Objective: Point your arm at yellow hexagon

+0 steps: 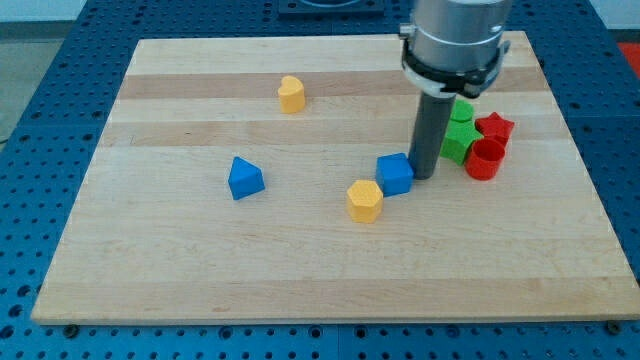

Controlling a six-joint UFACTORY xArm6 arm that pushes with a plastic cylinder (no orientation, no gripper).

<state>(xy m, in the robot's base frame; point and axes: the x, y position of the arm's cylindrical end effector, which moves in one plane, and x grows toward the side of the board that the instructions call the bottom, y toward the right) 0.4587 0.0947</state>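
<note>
1. Centrally, a pale, planked wooden table is shown carrying small matte blocks.
2. The yellow hexagon is seen at the view's bottom-centre, just beside the blue cube.
3. My tip, a dark rod with no gripper fitted, is placed against the cube's right side.
4. No writing is legible.
</note>
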